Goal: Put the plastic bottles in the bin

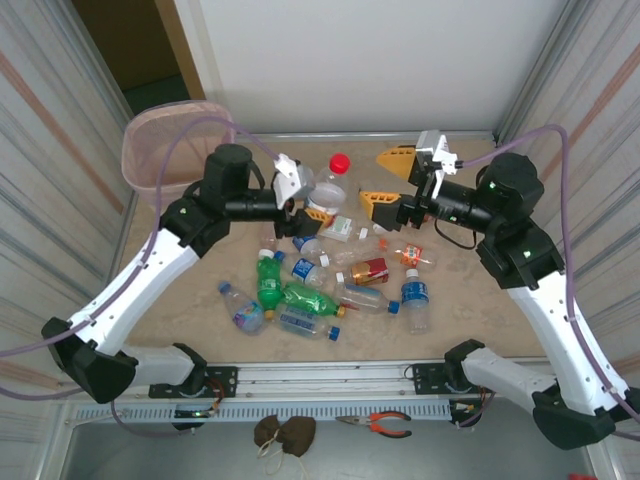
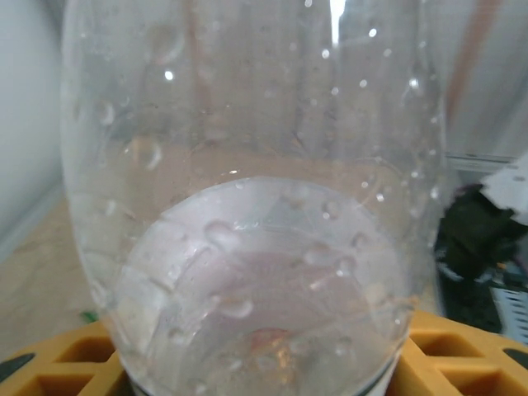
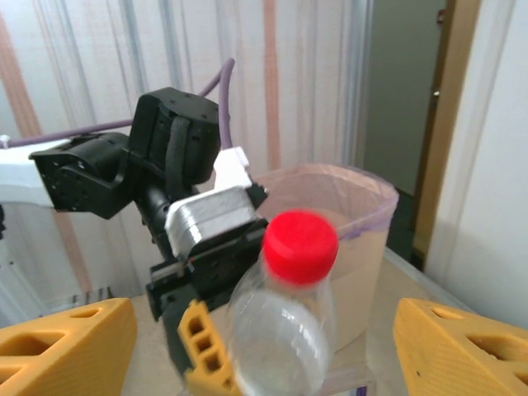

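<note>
1. The left gripper (image 1: 306, 203) was clamped on the lower body of a clear plastic bottle with a red cap (image 1: 330, 182). It held the bottle roughly upright above the sand-coloured table (image 1: 180, 290). In the left wrist view its yellow fingers (image 2: 49, 375) flanked the bottle's base, and droplets clung to the inside of the clear wall.
2. The right gripper (image 1: 372, 180) stood with its jaws wide apart and held nothing. In the right wrist view one of its yellow fingers (image 3: 66, 346) lay on each side of the red-capped bottle, and neither touched it.
3. The pale pink tapered bin (image 1: 145, 160), lined with a thin translucent liner, stood at the far left corner. It was beyond the left arm's elbow and to the left of the held bottle, which was not over its mouth.
4. The other plastic bottles lay in a loose cluster on the table between the two arms, nearer than the grippers. They included a green plastic bottle (image 1: 268, 285), a second green bottle (image 1: 310, 298) beside it, a clear bottle with a red label (image 1: 368, 270), and a clear bottle with a blue label and blue cap (image 1: 415, 300) nearest the right arm.
5. Orange-handled pliers (image 1: 375, 424) lay on the grey ledge in front of the arm bases.
</note>
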### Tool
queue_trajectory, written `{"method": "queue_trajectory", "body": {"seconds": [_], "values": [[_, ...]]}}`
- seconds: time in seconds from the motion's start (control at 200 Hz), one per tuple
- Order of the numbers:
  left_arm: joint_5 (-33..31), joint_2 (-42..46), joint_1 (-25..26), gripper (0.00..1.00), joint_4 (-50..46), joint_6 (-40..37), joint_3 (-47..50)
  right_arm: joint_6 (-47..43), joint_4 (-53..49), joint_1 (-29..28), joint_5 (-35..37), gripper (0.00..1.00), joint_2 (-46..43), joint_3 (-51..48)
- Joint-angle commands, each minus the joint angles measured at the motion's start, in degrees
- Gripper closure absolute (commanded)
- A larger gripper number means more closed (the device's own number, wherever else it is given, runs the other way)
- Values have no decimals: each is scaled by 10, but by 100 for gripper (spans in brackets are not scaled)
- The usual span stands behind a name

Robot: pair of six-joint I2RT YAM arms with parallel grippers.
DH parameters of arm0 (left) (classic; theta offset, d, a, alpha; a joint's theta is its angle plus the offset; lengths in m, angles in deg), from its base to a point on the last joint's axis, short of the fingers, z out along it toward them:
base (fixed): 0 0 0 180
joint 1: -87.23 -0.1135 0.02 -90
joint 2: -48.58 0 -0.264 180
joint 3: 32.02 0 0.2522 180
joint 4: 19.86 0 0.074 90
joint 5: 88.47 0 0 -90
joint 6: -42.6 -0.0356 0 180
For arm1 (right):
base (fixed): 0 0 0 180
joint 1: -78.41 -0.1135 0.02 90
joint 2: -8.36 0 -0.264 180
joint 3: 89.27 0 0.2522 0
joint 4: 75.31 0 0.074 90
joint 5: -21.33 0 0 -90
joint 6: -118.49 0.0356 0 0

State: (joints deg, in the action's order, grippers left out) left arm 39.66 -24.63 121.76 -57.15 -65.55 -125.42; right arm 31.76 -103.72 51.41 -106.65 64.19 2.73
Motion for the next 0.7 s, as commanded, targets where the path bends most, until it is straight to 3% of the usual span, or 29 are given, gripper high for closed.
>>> {"method": "queue_trajectory", "body": {"seconds": [0.0, 0.215, 0.386, 0.526, 0.696], "values": [[-64, 22, -41, 45, -22, 19, -41, -23, -19, 12, 38, 20, -19, 15], [-153, 20, -159, 45, -50, 86, -95, -23, -21, 29, 39, 20, -21, 10], [-187, -5, -266, 48, -102, 153, -151, -22, -18, 32, 37, 20, -19, 7], [-238, -54, -307, 50, -195, 154, -219, -23, -17, 33, 36, 20, -16, 3], [-250, -114, -348, 50, -270, 152, -266, -22, -15, 34, 36, 20, -17, -1]]}}
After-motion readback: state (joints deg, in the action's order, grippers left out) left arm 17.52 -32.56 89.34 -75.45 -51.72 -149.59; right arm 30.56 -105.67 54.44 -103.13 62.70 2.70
